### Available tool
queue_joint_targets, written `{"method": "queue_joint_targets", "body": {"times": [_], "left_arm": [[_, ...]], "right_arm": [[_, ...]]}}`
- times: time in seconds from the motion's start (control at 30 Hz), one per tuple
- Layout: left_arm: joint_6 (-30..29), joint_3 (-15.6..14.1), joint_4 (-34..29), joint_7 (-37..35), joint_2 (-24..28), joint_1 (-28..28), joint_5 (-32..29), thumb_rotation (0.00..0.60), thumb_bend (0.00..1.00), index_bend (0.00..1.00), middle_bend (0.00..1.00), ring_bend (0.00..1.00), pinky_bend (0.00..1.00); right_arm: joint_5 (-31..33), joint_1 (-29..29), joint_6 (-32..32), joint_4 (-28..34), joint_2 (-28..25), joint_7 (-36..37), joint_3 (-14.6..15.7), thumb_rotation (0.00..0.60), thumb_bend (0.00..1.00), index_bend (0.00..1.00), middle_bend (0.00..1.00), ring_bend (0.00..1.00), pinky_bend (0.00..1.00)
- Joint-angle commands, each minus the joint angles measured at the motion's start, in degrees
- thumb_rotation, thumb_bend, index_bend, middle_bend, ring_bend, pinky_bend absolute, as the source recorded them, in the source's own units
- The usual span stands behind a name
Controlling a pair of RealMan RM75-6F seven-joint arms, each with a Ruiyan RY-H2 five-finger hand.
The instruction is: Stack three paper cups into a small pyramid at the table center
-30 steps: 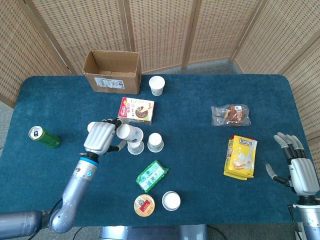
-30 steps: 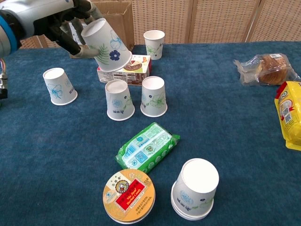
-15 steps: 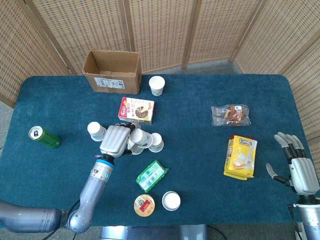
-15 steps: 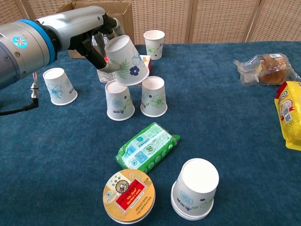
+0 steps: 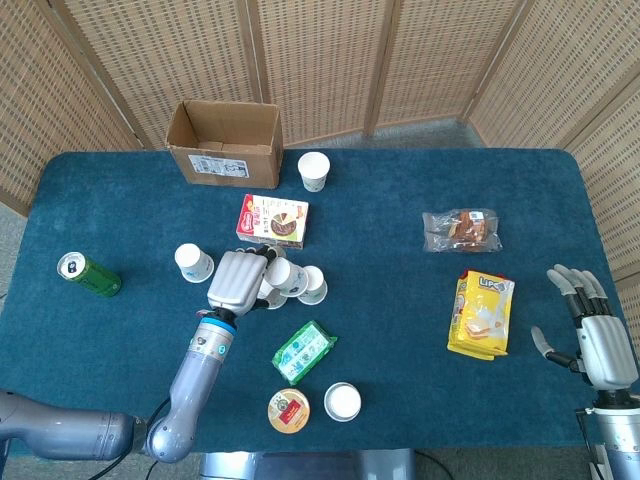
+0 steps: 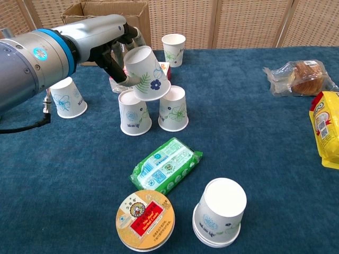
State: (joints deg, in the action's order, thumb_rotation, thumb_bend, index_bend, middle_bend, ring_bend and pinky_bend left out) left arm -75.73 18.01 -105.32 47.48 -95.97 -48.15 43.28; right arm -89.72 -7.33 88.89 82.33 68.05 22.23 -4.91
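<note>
Currently a tilted paper cup (image 6: 146, 73) is gripped by the left hand (image 6: 108, 45) over two inverted base cups (image 6: 134, 111); right hand (image 5: 597, 335) is spread, holding nothing, at 4 o'clock.

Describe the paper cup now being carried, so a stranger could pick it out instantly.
Start at the open cardboard box at the table's back. In front of it, two upside-down white paper cups stand side by side. The carried paper cup is tilted above them, gripped by the left robot hand.

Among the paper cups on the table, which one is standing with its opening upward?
The lone cup at the far edge, beside the cardboard box, stands mouth up. The other cups on the table are upside down, and the left hand holds one tilted above the centre pair.
</note>
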Motion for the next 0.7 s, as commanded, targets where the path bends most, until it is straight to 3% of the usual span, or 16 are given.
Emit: {"method": "queue_joint_targets", "body": {"times": [0.03, 0.5, 0.7], "left_arm": [[-0.35, -0.06, 0.20, 0.31, -0.37, -0.31, -0.43, 0.600, 0.35, 0.30, 0.39, 0.44, 0.50], [-1.32, -0.09, 1.96, 0.47, -2.01, -1.44, -1.24, 0.600, 0.34, 0.27, 0.36, 0.42, 0.49], [-0.90, -0.15, 2.37, 0.09, -2.31, -1.85, -1.30, 0.600, 0.34, 0.24, 0.28, 0.33, 0.46]], "right_arm": [[0.05, -0.01, -0.08, -0.07, -0.04, 0.19, -0.03, 0.600, 0.41, 0.09, 0.09, 0.04, 0.00], [0.15, 0.09, -0.03, 0.04, -0.29, 1.29, -0.22, 0.600, 0.41, 0.09, 0.09, 0.04, 0.00], [0.22, 0.07, -0.21, -0.04, -0.29, 1.53, -0.23, 0.600, 0.41, 0.09, 0.09, 0.04, 0.00]]}}
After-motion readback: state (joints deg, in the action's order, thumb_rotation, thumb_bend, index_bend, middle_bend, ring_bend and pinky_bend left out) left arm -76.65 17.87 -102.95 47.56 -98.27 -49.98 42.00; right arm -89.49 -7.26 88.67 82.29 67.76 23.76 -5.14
